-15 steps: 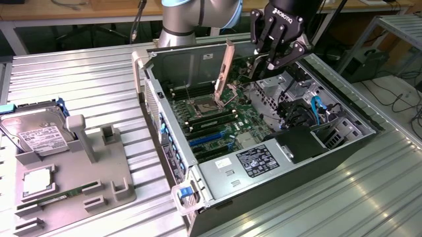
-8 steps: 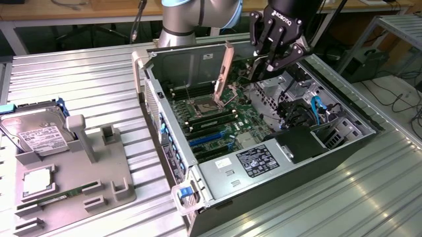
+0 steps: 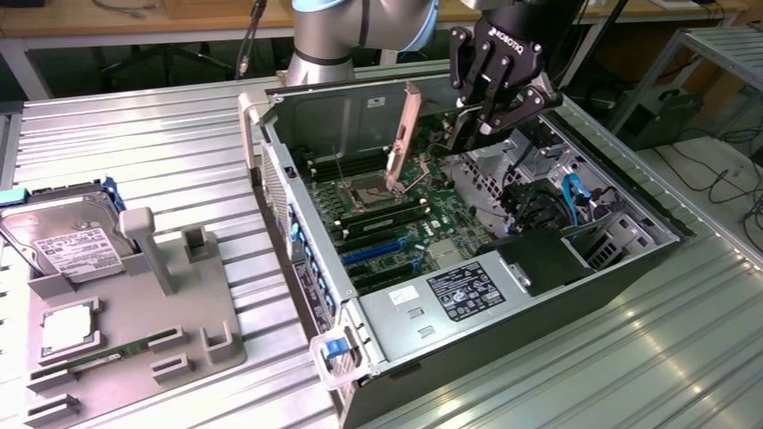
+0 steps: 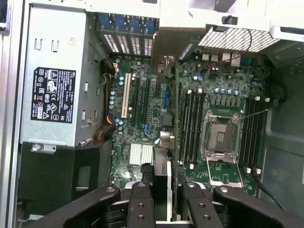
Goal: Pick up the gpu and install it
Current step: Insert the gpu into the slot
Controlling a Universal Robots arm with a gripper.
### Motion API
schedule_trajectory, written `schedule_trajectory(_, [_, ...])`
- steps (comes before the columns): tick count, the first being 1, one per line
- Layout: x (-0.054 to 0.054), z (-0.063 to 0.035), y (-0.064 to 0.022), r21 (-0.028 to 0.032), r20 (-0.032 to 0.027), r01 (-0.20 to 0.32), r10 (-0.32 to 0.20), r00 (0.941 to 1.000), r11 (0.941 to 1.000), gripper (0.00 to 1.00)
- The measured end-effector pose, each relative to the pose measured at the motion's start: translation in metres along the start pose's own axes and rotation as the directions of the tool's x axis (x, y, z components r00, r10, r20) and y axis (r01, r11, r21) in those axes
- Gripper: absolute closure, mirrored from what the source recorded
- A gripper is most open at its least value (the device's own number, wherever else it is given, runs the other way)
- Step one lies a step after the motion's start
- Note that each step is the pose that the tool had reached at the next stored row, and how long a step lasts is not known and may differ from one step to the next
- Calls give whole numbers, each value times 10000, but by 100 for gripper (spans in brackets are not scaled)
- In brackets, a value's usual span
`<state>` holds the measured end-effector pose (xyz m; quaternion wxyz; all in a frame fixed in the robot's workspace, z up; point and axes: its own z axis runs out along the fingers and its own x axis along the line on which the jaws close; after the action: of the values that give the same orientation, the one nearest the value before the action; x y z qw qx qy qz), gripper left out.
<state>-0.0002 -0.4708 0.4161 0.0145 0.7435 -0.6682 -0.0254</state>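
One open computer case [image 3: 477, 295] lies on the ribbed metal counter [image 3: 143, 152], holding a motherboard [image 3: 394, 223], power supply [image 3: 471, 290] and empty processor socket [image 4: 221, 137]. Above it, the tool [image 3: 477, 121] is clamped on the gpu [image 3: 406, 134], held upright over the motherboard. A hard drive [image 3: 60, 237] rests in a grey holder [image 3: 179, 313] alongside.

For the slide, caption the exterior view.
Gripper holds the gpu upright over the motherboard inside the open computer case.

My arm reaches down from above, wrist bent; gripper [image 3: 463, 134] fingers [image 4: 141, 209] closed on the gpu [image 3: 406, 134], held upright.
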Motion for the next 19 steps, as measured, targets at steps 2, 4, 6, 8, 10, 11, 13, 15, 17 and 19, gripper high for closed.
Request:
schedule_trajectory(2, [0,10,0,1,3,0,0,10000,10000,73])
schedule_trajectory(4, [1,23,-1,2,3,0,0,10000,10000,73])
schedule_trajectory(6, [1,39,-2,3,3,0,0,10000,10000,73])
schedule_trajectory(8, [1,57,-3,3,3,1,-1,10000,10000,73])
schedule_trajectory(10, [2,73,-4,3,2,1,-1,10000,10000,73])
schedule_trajectory(11, [2,80,-4,3,2,0,0,10000,10000,73])
schedule_trajectory(13, [2,97,-5,4,5,0,0,10000,10000,73])
schedule_trajectory(15, [3,110,-6,4,10,0,0,10000,10000,73])
schedule_trajectory(17, [4,123,-6,5,20,0,0,10000,10000,73])
schedule_trajectory(19, [4,138,-7,6,29,1,-1,10000,10000,73])
